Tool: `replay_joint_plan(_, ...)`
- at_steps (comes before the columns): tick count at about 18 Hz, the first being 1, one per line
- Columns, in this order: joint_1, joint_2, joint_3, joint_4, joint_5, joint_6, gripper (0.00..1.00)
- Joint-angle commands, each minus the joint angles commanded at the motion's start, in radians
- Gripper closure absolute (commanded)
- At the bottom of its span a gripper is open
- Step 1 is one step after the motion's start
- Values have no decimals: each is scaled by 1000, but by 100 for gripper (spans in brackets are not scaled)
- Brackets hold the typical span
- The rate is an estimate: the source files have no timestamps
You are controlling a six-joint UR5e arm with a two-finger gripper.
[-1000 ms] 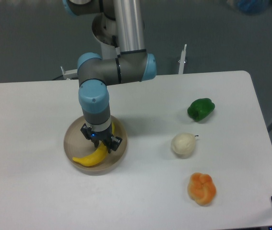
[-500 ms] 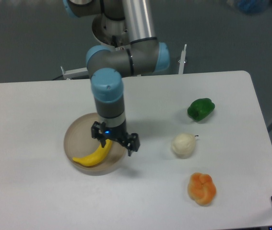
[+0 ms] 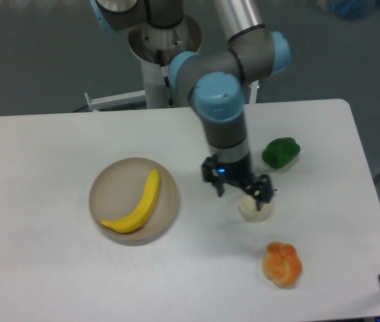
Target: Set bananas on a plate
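One curved yellow banana (image 3: 138, 205) lies inside the round beige plate (image 3: 111, 186) at the table's left-centre, running from the plate's upper right down to its lower left. My gripper (image 3: 239, 190) hangs open well to the right of the plate, just above a pale round object. Nothing sits between its fingers.
A whitish round fruit (image 3: 254, 207) lies directly under the gripper, partly covered by it. A green pepper (image 3: 281, 152) sits to the upper right, and a lumpy orange fruit (image 3: 282, 263) lies near the front right. The arm's base column (image 3: 163, 40) rises behind the table.
The gripper let go of the banana, which stays on the plate, and the arm swung right, from over the plate to above the whitish fruit.
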Motion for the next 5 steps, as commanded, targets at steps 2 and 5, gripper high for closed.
replay_joint_plan(2,18,-6,23,-3,0,83,0)
replay_joint_plan(5,31,-11,38,-2,0,126,0)
